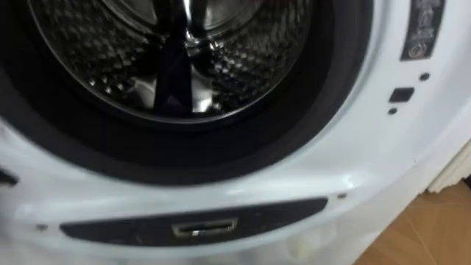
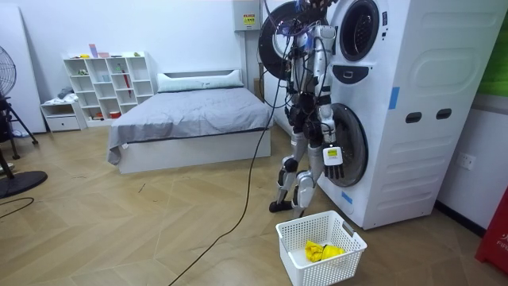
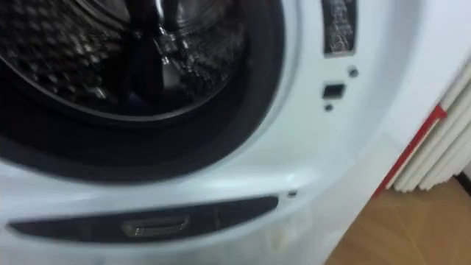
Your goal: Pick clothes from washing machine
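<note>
In the room view, a standing fan (image 2: 6, 71) sits at the far left edge, with a white cube shelf (image 2: 107, 83) against the back wall beside it. A bed (image 2: 190, 119) with grey covers fills the middle left. Right of centre the robot stands upright on the wooden floor, close against the front of a tall white washing machine (image 2: 413, 159) built as two stacked front-loaders. The upper unit's round door (image 2: 278, 40) is swung open toward the frame's left, level with the robot's head. The robot's right hand (image 2: 333, 163) hangs low in front of the lower unit's round window, fingers pointing down and loose, holding nothing. At the lower centre right a white basket (image 2: 321, 246) stands on the floor just beside the robot's feet and the machine's base. A crumpled yellow cloth (image 2: 324, 252) lies inside it. The eye views look down into the machine's open mouth. The perforated steel drum (image 1: 110, 66) fills the upper left, ringed by a dark seal (image 1: 309, 140). A dark shape (image 1: 173, 81) sits in the middle of the drum, and it cannot be told whether it is cloth or part of the drum. Below the opening, at lower centre, a dark slot holds a small metal latch (image 1: 204, 228).
</note>
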You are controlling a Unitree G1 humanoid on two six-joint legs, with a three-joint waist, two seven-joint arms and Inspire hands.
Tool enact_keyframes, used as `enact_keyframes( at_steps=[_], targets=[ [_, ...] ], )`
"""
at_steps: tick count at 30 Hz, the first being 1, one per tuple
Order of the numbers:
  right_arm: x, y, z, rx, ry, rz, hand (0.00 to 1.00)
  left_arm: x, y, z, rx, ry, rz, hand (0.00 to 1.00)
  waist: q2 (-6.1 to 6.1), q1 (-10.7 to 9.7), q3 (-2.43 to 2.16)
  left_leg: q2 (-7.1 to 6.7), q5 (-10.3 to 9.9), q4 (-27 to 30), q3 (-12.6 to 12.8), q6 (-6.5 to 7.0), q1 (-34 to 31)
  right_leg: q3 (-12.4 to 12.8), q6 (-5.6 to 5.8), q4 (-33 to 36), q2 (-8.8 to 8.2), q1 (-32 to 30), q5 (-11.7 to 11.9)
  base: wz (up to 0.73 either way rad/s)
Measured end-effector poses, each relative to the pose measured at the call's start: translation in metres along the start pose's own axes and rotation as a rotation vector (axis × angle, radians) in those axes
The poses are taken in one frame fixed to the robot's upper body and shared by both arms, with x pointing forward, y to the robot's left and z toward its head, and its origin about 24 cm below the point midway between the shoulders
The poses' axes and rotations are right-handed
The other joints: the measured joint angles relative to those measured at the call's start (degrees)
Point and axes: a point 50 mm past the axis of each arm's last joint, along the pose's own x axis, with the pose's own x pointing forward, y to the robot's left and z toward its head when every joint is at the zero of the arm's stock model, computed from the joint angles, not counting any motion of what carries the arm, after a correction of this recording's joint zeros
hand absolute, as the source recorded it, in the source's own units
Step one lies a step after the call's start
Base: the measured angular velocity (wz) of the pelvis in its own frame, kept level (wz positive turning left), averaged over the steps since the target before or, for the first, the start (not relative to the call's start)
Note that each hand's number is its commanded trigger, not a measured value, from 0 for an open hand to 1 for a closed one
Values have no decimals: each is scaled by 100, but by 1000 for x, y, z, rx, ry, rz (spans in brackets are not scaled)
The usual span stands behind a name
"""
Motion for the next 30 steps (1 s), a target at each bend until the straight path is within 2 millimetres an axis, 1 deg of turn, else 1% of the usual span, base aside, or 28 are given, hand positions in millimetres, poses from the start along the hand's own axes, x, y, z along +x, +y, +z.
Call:
enact_keyframes(
  at_steps=[2, 3, 5, 7, 8, 10, 14, 17, 19, 23, 28, 30],
  targets=[
    [0, 1, 0, -27, 9, 2, 0, 0, 1, 0, 1, 3, 2, 0, -14, 35, 5, -3, 0, -4, -34, 0, 39, -18, 0, -40, -2, 72, 0, 6],
    [1, 3, 3, -48, 5, 8, 0, 0, 1, 0, 11, 3, 4, 0, -22, 65, 7, -7, 0, -14, -50, 0, 57, -37, 3, -83, -3, 116, 3, 9],
    [1, 3, 2, -58, 13, 8, 0, 1, 4, 0, 26, 11, 13, 0, -22, 73, 9, -6, -2, -40, -103, -2, 83, -98, 2, -87, -2, 147, 3, 15],
    [1, 3, 1, -59, 21, 10, 0, 1, 6, -1, 48, 18, 23, 0, -27, 140, 7, -3, -9, -44, -112, -16, 85, -108, 2, -87, 3, 149, 3, 5],
    [1, 3, 0, -57, 28, 10, 0, 1, 7, -2, 63, 25, 28, 0, -24, 206, 6, -4, -10, -43, -112, -17, 86, -119, 2, -87, 3, 150, 3, 0],
    [1, 3, -1, -55, 30, 6, 0, 0, 7, -3, 87, 32, 29, 0, -24, 236, 6, -5, -14, -44, -118, -21, 79, -137, 4, -86, 1, 152, 4, 6],
    [1, 6, -2, -58, 31, 8, 0, -1, 8, -6, 88, 45, 40, 0, -17, 232, 4, -2, -30, -65, -163, -42, 95, -192, 3, -82, 14, 181, 9, 6],
    [1, 5, -3, -57, 32, 5, 0, -2, 8, -11, 98, 65, 45, 0, 10, 232, 1, -2, -32, -66, -165, -45, 150, -185, -6, -83, 25, 237, 22, 1],
    [1, 5, -4, -61, 32, 0, 0, -2, 8, -12, 109, 72, 44, 0, 31, 231, -13, 23, -36, -78, -163, -50, 183, -179, -8, -83, 31, 263, 24, 0],
    [0, 3, -6, -55, 27, -6, 0, -4, 8, -20, 155, 101, 44, 0, 69, 198, -24, 40, -42, -66, -148, -60, 200, -155, -23, -82, 55, 278, 33, -1],
    [-1, 1, -6, -34, 20, -14, 0, -6, 8, -27, 222, 135, 42, 0, 135, 196, -13, 60, -57, -32, -143, -81, 195, -152, -30, -85, 71, 290, 36, -1],
    [-1, 1, -3, -43, 9, -12, 0, -6, 8, -28, 239, 137, 41, 0, 162, 196, -6, 93, -121, 87, -154, -96, 146, -148, -41, -74, 98, 290, 36, 0]
  ],
)
